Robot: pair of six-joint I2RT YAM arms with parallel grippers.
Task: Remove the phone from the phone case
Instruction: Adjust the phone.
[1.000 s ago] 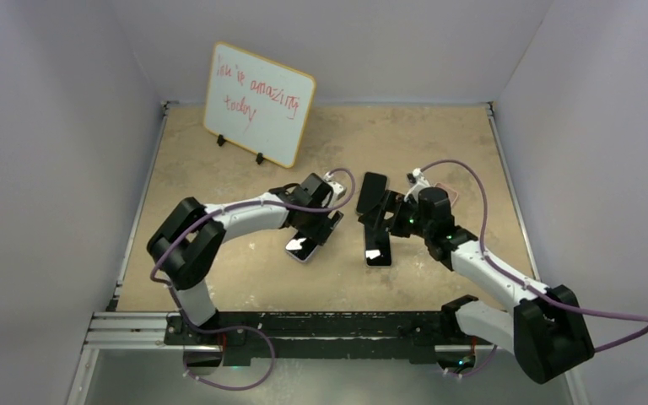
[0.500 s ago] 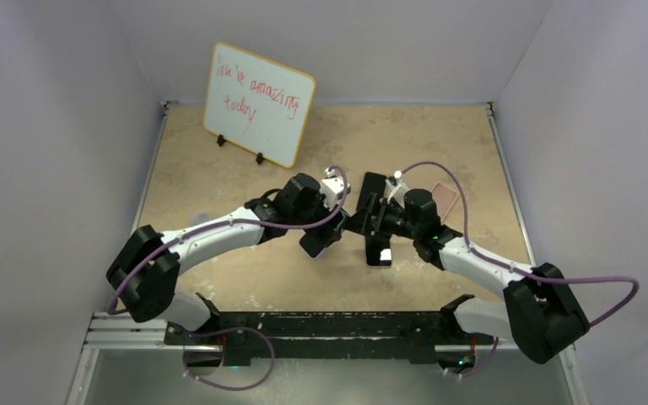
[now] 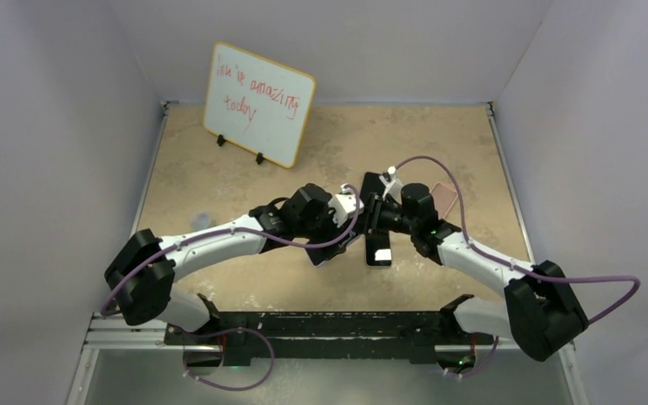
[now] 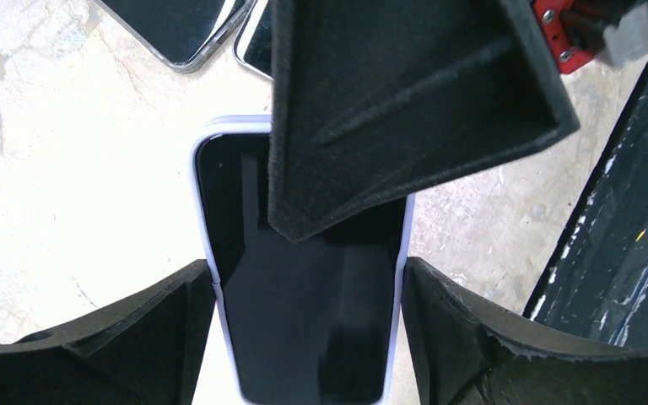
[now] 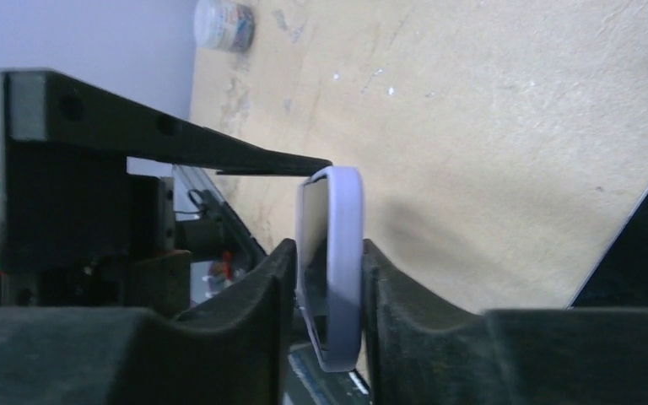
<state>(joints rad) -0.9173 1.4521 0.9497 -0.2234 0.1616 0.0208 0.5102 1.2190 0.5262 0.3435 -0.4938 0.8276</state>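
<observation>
Left gripper (image 4: 306, 278) was clamped across the long edges of the phone (image 4: 304, 337), which was held at mid-table inside its lavender phone case (image 5: 346, 211). Right gripper (image 5: 327, 249) pinched the case's end, one finger on the screen side and one behind. Recommended: the left holds firm and level, while the right catches only the case lip and peels it back gradually, lest the phone drop.

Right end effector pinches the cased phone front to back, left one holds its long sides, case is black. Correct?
Wrong on colour: the case is pale lavender, seen in the right wrist view. Otherwise yes: right end effector pinches it front to back, left end effector holds its long sides.
</observation>
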